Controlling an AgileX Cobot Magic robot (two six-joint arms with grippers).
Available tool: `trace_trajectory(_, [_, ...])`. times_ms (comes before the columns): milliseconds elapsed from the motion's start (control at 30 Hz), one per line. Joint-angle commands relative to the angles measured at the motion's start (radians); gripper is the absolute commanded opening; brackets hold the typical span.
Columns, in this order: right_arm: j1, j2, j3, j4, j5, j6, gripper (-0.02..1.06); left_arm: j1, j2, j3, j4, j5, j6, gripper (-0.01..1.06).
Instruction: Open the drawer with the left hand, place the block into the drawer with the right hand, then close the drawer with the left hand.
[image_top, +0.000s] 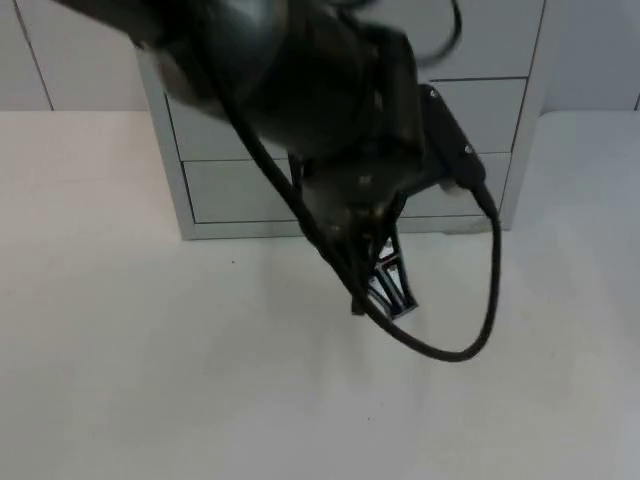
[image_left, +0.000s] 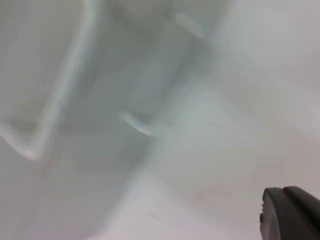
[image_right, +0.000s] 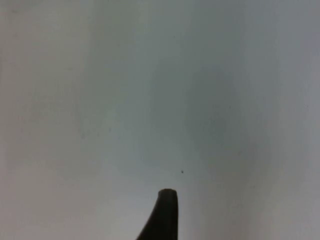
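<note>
The left arm (image_top: 300, 90) reaches in over the table (image_top: 130, 380) and covers much of the drawer unit (image_top: 215, 190) in the top view. The left gripper (image_top: 385, 285) hangs below the arm, just in front of the unit's base and above the white table surface. Whether its fingers are spread or pressed together cannot be told.

The drawer unit stands directly behind the left gripper, against the far edge of the table. Its visible drawer fronts sit flush with the frame, so the drawers appear closed. In the left wrist view the unit (image_left: 100, 75) appears as pale grey panels with light edges, close ahead of the gripper, with one black fingertip (image_left: 292, 212) of that gripper in the frame.

The right wrist view shows one black fingertip (image_right: 165, 215) of the right gripper over bare white table (image_right: 150, 100); the state of that gripper cannot be told.

The block cannot be located.
</note>
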Motion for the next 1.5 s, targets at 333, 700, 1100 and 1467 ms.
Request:
trace_trajectory(333, [0.001,-0.003,0.003,0.000,-0.002,-0.004,0.76,0.055,-0.223,0.008,-0.588,0.113,0.412,0.00])
trace_trajectory(700, [0.001,-0.003,0.003,0.000,-0.004,-0.003,0.76,0.303,-0.421,0.223,-0.853,0.035,0.581,0.00])
trace_trajectory(1100, [0.001,-0.003,0.003,0.000,-0.006,-0.003,0.76,0.660,-0.701,0.426,-0.971,0.017,0.594,0.00])
trace_trajectory(1467, [0.001,-0.005,0.001,0.006,-0.006,-0.024,0.76,0.898,-0.940,0.523,-1.017,0.047,0.606,0.00])
